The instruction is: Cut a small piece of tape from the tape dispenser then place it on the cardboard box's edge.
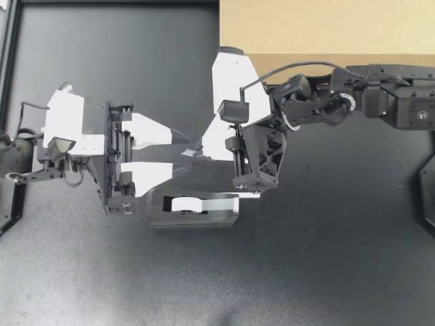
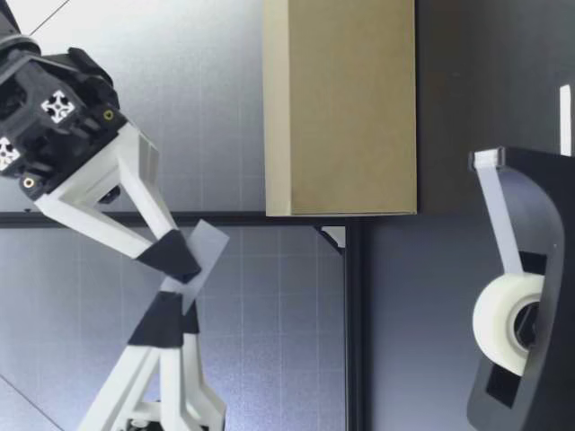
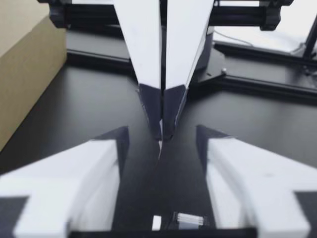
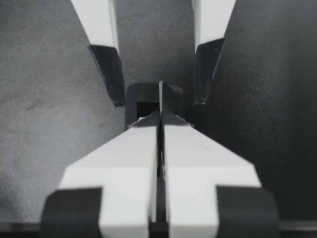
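My right gripper (image 1: 196, 151) partly hides the tape piece (image 2: 210, 241).

One box (image 1: 326, 27), one dispenser (image 1: 194, 210) (one strip (image 2: 205, 251))

The top view's edge cuts off the cardboard box (image 1: 326, 27); the low view's, the tape dispenser (image 2: 548, 215).

**Dark tabletop carries a dispenser and a box**

The tabletop (image 1: 319, 272) is a matte black surface. Three things lie directly on it, counting a white strip by the dispenser. A black tape dispenser (image 1: 194, 212) sits near the middle, holding a roll of white tape (image 1: 189, 204). In the low view a strip (image 2: 499, 215) runs from that roll up to the dispenser's top end. A plain brown cardboard box (image 1: 326, 30) stands at the far edge, well apart from the dispenser.
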Tool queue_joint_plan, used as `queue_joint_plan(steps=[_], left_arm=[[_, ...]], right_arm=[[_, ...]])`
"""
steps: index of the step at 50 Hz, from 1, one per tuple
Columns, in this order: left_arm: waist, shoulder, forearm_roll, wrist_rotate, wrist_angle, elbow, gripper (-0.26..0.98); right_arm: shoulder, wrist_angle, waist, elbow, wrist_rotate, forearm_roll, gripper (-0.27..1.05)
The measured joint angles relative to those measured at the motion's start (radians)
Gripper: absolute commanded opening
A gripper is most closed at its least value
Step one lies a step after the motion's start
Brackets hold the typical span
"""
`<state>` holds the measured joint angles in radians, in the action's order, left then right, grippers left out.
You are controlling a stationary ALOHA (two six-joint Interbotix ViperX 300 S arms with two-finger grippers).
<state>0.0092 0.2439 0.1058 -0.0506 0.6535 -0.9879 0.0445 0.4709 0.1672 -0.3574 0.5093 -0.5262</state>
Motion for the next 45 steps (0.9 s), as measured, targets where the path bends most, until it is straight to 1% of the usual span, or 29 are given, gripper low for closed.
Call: queue_joint_plan(steps=[9, 14, 20, 26, 30, 34, 35, 40, 45], left_arm=[[0.000, -0.002, 0.000, 0.000, 0.002, 0.000, -0.01], [0.000, -0.002, 0.000, 0.000, 0.002, 0.000, -0.12], [0.000, -0.002, 0.000, 0.000, 0.002, 0.000, -0.13], [0.000, -0.002, 0.000, 0.000, 0.002, 0.000, -0.13], [0.000, -0.002, 0.000, 0.000, 0.002, 0.000, -0.13], [0.000, -0.002, 0.000, 0.000, 0.002, 0.000, -0.13], [0.000, -0.002, 0.000, 0.000, 0.002, 0.000, -0.13], [0.000, -0.003, 0.002, -0.002, 0.002, 0.000, -0.13], [-0.002, -0.014, 0.005, -0.005, 0.003, 0.000, -0.13]], right_arm=[[-0.002, 0.000, 0.000, 0.000, 0.000, 0.000, -0.09], [-0.002, 0.002, 0.000, 0.000, 0.000, 0.000, -0.09], [-0.002, 0.002, -0.002, 0.000, 0.000, 0.002, -0.07], [-0.002, 0.000, 0.000, 0.000, -0.003, 0.002, -0.01], [-0.003, -0.002, -0.002, 0.000, -0.006, 0.000, 0.10], [-0.003, -0.009, -0.002, -0.002, -0.009, -0.002, 0.26], [-0.005, -0.012, -0.002, -0.003, -0.011, -0.002, 0.32], [-0.003, -0.032, -0.003, -0.017, -0.009, -0.002, 0.46], [-0.003, -0.067, 0.006, -0.046, -0.011, 0.000, 0.46]])
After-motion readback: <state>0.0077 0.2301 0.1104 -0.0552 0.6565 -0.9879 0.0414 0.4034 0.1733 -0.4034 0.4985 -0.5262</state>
